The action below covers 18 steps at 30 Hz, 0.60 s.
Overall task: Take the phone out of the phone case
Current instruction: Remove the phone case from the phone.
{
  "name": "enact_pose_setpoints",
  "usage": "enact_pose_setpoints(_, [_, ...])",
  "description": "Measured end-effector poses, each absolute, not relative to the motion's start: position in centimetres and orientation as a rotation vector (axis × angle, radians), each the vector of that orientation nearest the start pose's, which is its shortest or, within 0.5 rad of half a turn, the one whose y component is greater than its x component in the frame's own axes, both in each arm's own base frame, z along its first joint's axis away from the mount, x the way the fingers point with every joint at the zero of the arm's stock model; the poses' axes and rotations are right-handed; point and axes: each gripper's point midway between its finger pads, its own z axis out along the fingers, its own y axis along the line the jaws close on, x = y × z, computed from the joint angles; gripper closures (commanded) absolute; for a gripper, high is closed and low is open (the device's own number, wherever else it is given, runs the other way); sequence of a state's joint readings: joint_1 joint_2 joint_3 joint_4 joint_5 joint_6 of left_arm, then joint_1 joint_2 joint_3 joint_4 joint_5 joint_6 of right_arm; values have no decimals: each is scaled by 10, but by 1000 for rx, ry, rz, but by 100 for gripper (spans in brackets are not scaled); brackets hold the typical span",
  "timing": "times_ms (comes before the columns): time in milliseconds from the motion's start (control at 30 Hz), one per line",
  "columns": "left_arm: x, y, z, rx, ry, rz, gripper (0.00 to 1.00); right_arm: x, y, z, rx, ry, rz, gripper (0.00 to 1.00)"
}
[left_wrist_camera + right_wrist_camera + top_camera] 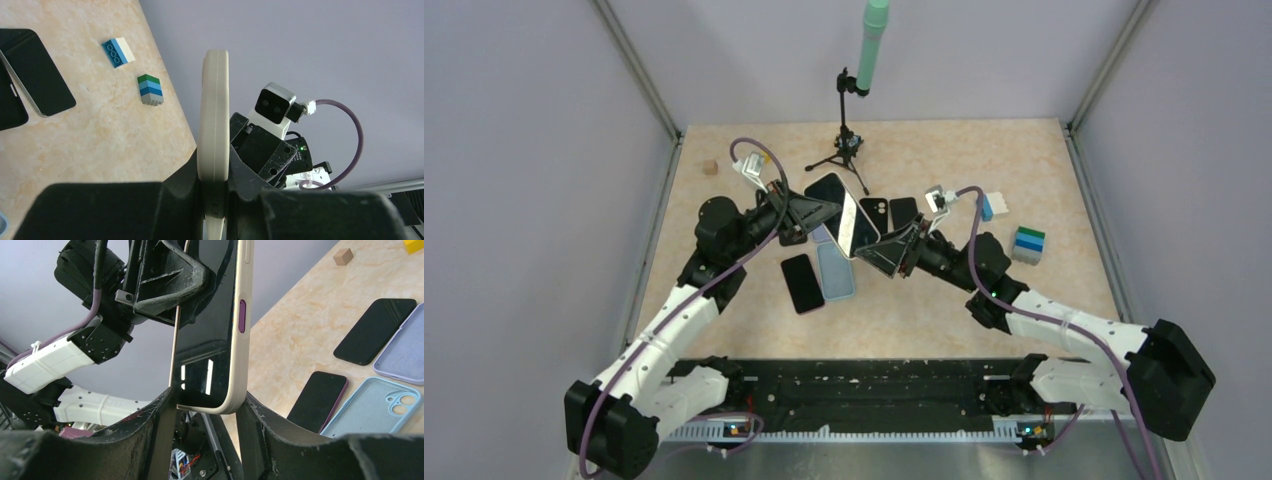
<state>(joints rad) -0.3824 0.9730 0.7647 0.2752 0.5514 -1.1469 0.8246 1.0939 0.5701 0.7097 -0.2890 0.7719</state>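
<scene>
Reading the top view as a clock face with 12 at the far wall, a small wooden cube (710,167) sits out at 10 o'clock. Next comes my left gripper (822,212), reaching in from 8 o'clock. Its wrist view shows both fingers (180,180) pinched tight on the thin edge of the cream phone case (214,115), which stands edge-on and upright in that frame.

Below it, at 7 o'clock on the table, a dark phone (802,283) lies flat beside a light blue case (836,270). A tripod (849,150) stands at 12 o'clock.

The phone (856,225) is up off the table at the centre, between the two claws and seated in the case. Its long axis runs from 11 o'clock to 5 o'clock, with the black screen turned up towards the top camera. In the right wrist view the case (241,340) rises up the frame with a purple side button (242,316) on its edge. Whether the case carries a brand I cannot tell.

My right gripper (896,245) comes in from 4 o'clock, its fingers (257,430) closed across the lower end of the cased phone. Two more dark phones (887,213) lie just behind it. A blue-and-white brick (994,205) and a green-and-blue brick (1028,243) sit at 3 o'clock.
</scene>
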Motion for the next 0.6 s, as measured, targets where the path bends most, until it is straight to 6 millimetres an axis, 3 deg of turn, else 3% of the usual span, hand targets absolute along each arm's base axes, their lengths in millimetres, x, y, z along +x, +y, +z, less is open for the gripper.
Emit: enact_pose_setpoints(600, [260, -234, 329, -182, 1797, -1556, 100, 199, 341, 279, -407, 1549, 1428, 54])
